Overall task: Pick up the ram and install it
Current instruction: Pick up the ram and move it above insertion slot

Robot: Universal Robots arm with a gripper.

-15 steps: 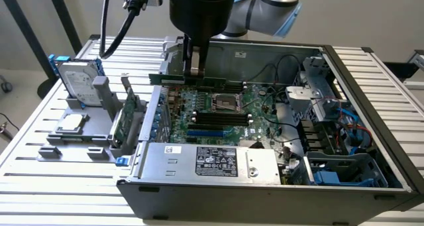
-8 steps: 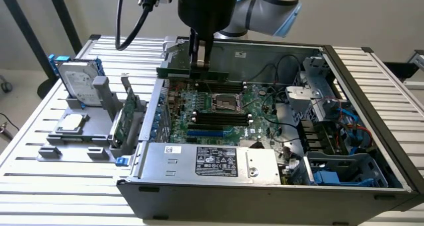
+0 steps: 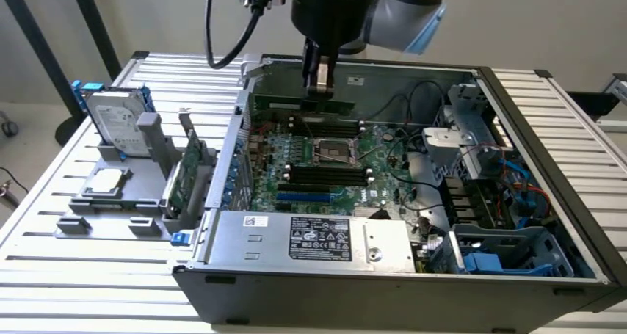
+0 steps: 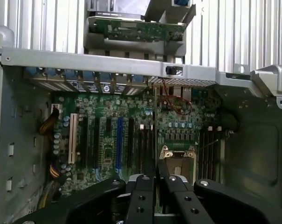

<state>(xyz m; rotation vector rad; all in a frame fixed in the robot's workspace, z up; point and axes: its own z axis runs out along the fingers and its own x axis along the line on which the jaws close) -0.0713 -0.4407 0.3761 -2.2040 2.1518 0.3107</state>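
Our hand (image 3: 316, 86) is pinched narrow on the ram (image 3: 279, 103), which hangs level well above the board, not yet lined up over the memory slots (image 3: 324, 122). In our judgement, seating it well needs a level stick, its edge square over one slot, and even pressure.

Ram: held on edge over the board, not lying flat.
The ram (image 3: 280, 103) is a thin, long green stick. It stands on its long edge and runs level, parallel to the long side of the processor socket (image 3: 333, 150). It sits just beyond the socket, on its far side in the exterior view. The gripper (image 3: 316, 93) pinches it from above off mid-length, with a longer part showing on the left than on the right in the exterior view. Its lower edge touches no slot.
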